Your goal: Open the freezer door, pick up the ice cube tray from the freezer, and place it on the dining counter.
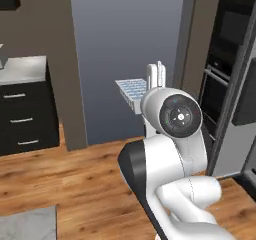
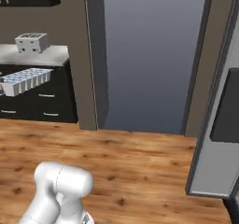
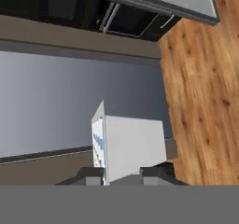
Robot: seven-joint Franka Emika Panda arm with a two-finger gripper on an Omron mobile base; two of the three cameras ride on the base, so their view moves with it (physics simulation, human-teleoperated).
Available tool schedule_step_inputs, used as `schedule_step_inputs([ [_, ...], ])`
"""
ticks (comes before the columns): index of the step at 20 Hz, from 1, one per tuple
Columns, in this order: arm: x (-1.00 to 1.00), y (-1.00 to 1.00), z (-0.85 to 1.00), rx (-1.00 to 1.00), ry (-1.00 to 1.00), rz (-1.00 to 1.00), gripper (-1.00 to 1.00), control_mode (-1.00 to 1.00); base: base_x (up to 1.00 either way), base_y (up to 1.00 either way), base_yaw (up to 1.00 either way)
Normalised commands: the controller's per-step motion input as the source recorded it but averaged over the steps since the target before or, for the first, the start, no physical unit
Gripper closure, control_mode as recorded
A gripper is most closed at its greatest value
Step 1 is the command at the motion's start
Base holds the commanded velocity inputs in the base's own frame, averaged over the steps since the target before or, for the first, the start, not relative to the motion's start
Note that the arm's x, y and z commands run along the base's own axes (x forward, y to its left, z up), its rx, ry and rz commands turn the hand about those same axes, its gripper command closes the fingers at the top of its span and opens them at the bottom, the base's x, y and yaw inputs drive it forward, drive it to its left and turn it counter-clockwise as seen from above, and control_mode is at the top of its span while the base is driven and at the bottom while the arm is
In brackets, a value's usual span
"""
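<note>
I hold the ice cube tray (image 3: 133,148) tight by one end in my gripper (image 3: 123,174), up in the air in front of the plain grey door (image 1: 127,49), so the cubes stay in while I carry it to the dining counter.

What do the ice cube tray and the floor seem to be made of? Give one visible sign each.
The ice cube tray: probably matt white plastic, judging by its thin, plain white walls around pale blue cubes. The floor: apparently wood planks, brown with grain and dark knots, slightly satin.
</note>
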Motion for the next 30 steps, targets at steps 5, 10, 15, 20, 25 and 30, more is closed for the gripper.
schedule_step_inputs([
  [5, 0.00, 0.00, 0.00, 0.00, 0.00, 0.00, 1.00, 1.00, -0.01, 0.00, 1.00],
  [10, 0.00, 0.00, 0.00, 0.00, 0.00, 0.00, 1.00, 1.00, 0.00, 0.00, 1.00],
  [15, 0.00, 0.00, 0.00, 0.00, 0.00, 0.00, 1.00, 1.00, 0.00, 0.00, 1.00],
  [20, 0.00, 0.00, 0.00, 0.00, 0.00, 0.00, 1.00, 1.00, 0.00, 0.00, 1.00],
  [25, 0.00, 0.00, 0.00, 0.00, 0.00, 0.00, 1.00, 1.00, 0.00, 0.04, 1.00],
  [30, 0.00, 0.00, 0.00, 0.00, 0.00, 0.00, 1.00, 1.00, 0.01, 0.53, 0.86],
])
